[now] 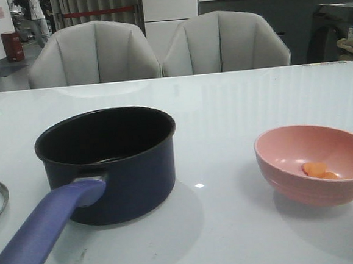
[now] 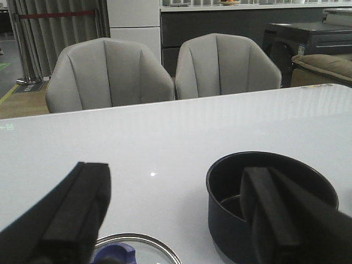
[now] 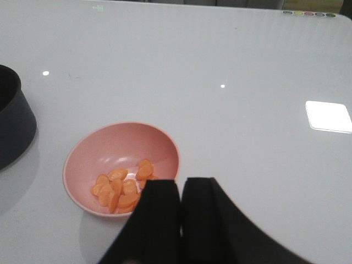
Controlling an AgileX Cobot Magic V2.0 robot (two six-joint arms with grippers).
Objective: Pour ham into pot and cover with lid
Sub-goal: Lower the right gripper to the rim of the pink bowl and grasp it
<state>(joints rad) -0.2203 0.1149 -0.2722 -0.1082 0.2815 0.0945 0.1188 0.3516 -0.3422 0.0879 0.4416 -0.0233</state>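
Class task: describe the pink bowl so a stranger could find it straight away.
Start at the white table before two grey chairs. On the right, apart from the dark blue pot, sits the pink bowl. It alone holds orange ham slices.

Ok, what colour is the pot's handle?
Purple-blue; the handle on the dark navy pot shows best in the front view.

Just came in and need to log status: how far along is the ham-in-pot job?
Nothing looks done yet. The ham is still in the pink bowl, the pot stands uncovered, and the lid lies on the table beside it. Neither the left gripper nor the right gripper holds anything. Pouring and covering remain.
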